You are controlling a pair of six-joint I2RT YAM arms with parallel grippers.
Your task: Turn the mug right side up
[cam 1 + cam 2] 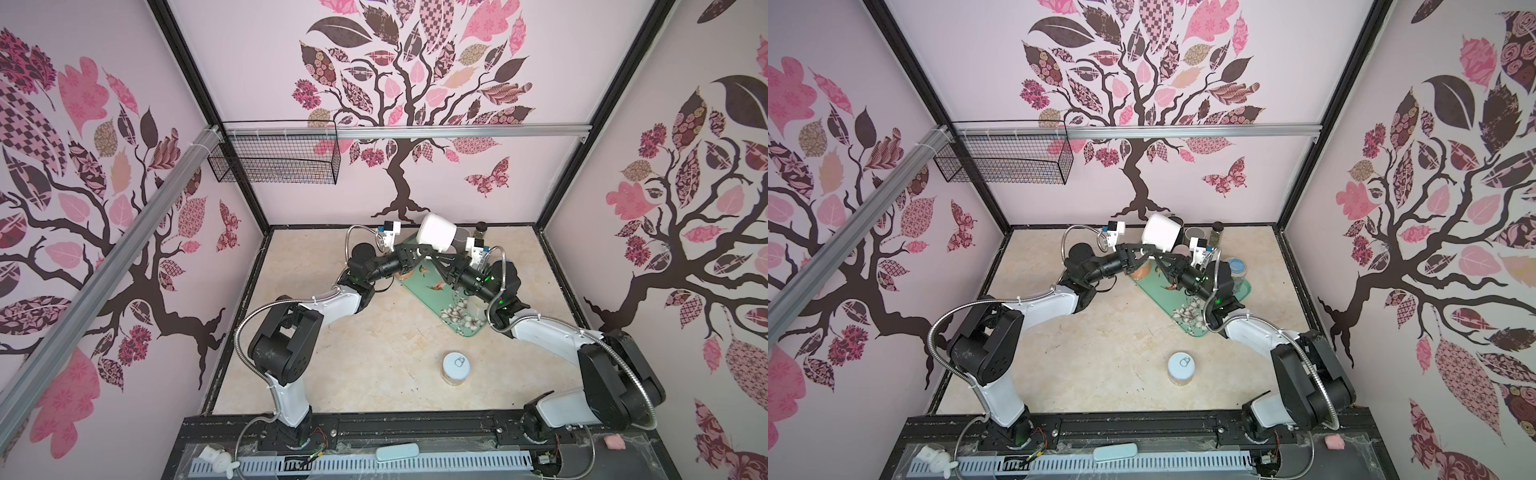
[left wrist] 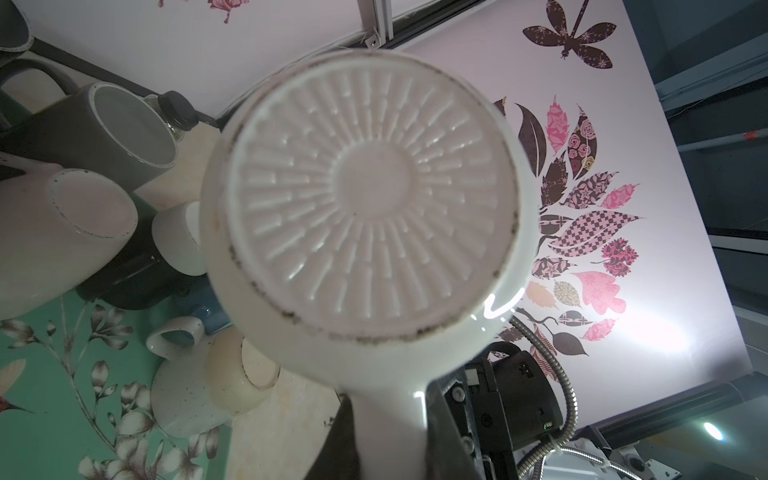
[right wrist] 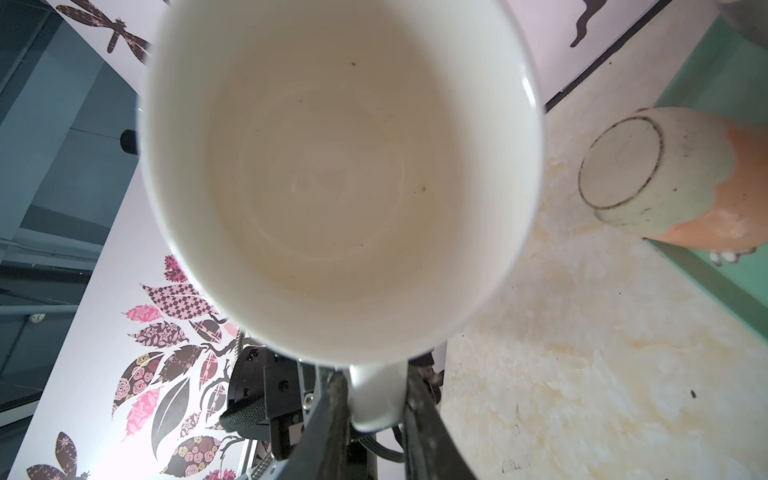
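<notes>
A white mug (image 1: 436, 233) (image 1: 1160, 232) hangs in the air over the far end of the tray, tipped on its side. Both grippers meet at its handle from below. My left gripper (image 1: 426, 249) (image 2: 390, 440) is shut on the handle, and the left wrist view faces the mug's ribbed base (image 2: 370, 195). My right gripper (image 1: 434, 255) (image 3: 376, 401) is also shut on the handle, and the right wrist view looks straight into the mug's empty inside (image 3: 340, 166).
A green floral tray (image 1: 432, 299) lies under the grippers with several other mugs on it, among them a grey mug (image 2: 124, 133) and an upside-down cream-and-orange mug (image 3: 665, 174). A small bottle (image 1: 481, 228) stands at the back. A can (image 1: 457, 368) stands nearer the front.
</notes>
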